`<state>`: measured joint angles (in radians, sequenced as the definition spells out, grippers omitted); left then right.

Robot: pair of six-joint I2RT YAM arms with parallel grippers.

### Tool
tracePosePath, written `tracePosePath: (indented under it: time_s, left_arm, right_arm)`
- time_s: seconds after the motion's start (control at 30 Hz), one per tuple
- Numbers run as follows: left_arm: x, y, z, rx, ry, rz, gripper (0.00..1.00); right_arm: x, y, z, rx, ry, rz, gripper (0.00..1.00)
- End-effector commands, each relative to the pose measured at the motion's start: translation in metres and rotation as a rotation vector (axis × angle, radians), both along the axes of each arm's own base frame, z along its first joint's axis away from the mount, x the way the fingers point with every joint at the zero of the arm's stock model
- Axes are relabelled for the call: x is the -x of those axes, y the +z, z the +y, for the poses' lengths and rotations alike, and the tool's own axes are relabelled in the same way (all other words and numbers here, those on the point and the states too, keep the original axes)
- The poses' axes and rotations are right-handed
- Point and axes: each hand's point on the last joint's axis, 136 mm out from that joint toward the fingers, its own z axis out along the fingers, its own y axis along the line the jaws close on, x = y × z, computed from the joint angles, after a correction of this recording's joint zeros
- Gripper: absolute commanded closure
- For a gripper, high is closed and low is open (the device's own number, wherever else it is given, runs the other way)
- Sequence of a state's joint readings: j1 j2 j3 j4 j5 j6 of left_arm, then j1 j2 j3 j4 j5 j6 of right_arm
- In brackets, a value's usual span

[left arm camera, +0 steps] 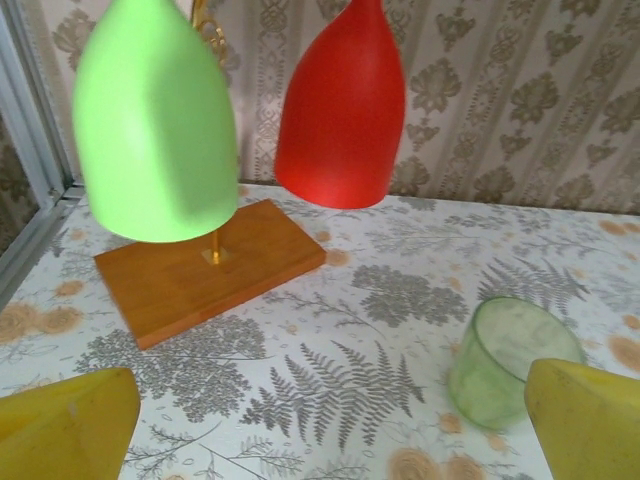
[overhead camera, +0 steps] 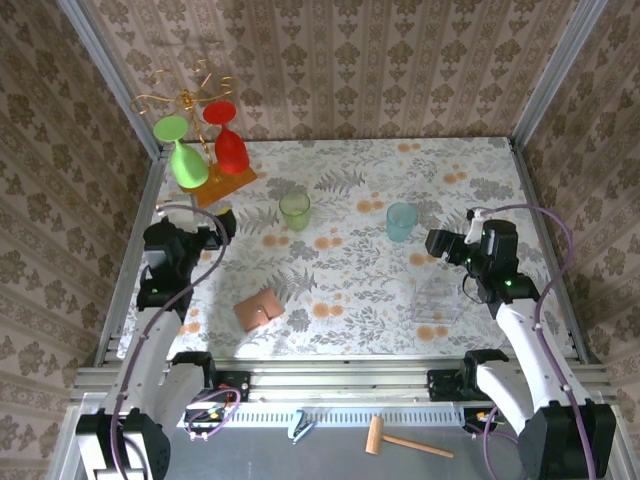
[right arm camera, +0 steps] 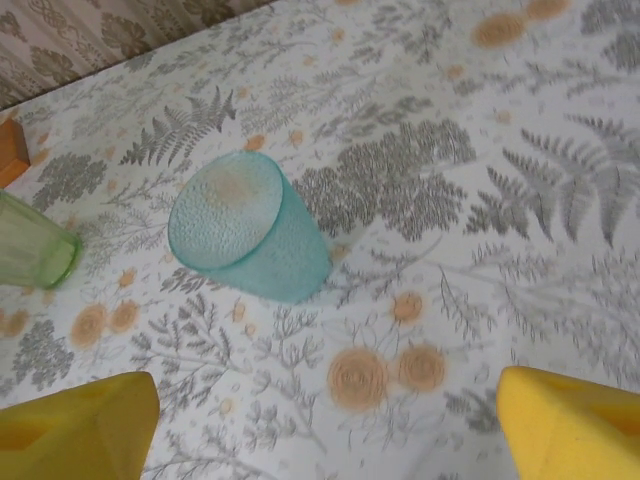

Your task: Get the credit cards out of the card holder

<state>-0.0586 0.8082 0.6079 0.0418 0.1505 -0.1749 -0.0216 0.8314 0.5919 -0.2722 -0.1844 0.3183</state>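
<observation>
The card holder (overhead camera: 260, 309) is a small salmon-pink wallet lying closed on the flowered table, near the front and left of centre. The credit cards are hidden. My left gripper (overhead camera: 224, 222) hovers well behind the holder, close to the glass rack. In the left wrist view its yellow fingers (left arm camera: 62, 428) stand wide apart, and the left gripper (left arm camera: 330, 440) is open over bare cloth. My right gripper (overhead camera: 436, 243) hangs at the right, beside the teal cup. In the right wrist view the right gripper (right arm camera: 325, 430) is open with nothing between its fingers (right arm camera: 572, 428).
A rack on an orange wooden base (overhead camera: 222, 186) holds an inverted green glass (left arm camera: 155, 120) and a red glass (left arm camera: 342, 105) at the back left. A green cup (overhead camera: 295, 210) and a teal cup (overhead camera: 400, 221) stand mid-table. A clear box (overhead camera: 437, 300) sits at the front right.
</observation>
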Motion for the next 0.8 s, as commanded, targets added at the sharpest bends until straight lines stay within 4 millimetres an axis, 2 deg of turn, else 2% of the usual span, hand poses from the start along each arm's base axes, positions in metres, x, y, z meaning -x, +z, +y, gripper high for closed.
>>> tracePosePath:
  time_s: [0.0,0.17,0.37,0.6,0.77]
  left_arm:
    - [0.024,-0.008,-0.006,-0.025,-0.050,0.154,0.00]
    - [0.038,0.010,-0.006,-0.100,-0.078,0.138,0.00]
    - [0.045,-0.014,0.013,-0.163,0.009,0.155,0.00]
    - [0.047,-0.012,0.012,-0.132,0.010,0.152,0.00]
    - [0.050,-0.010,0.019,-0.141,0.042,0.135,0.00]
  right_arm:
    - [0.033,-0.012,0.004,-0.102,-0.057,0.149,0.14]
    - [0.060,-0.014,0.001,-0.122,-0.106,0.233,0.24]
    - [0.074,-0.040,-0.011,-0.155,-0.246,0.335,0.32]
    - [0.085,-0.073,-0.026,-0.135,-0.368,0.427,0.51]
    - [0.094,-0.086,-0.041,-0.103,-0.472,0.450,0.56]
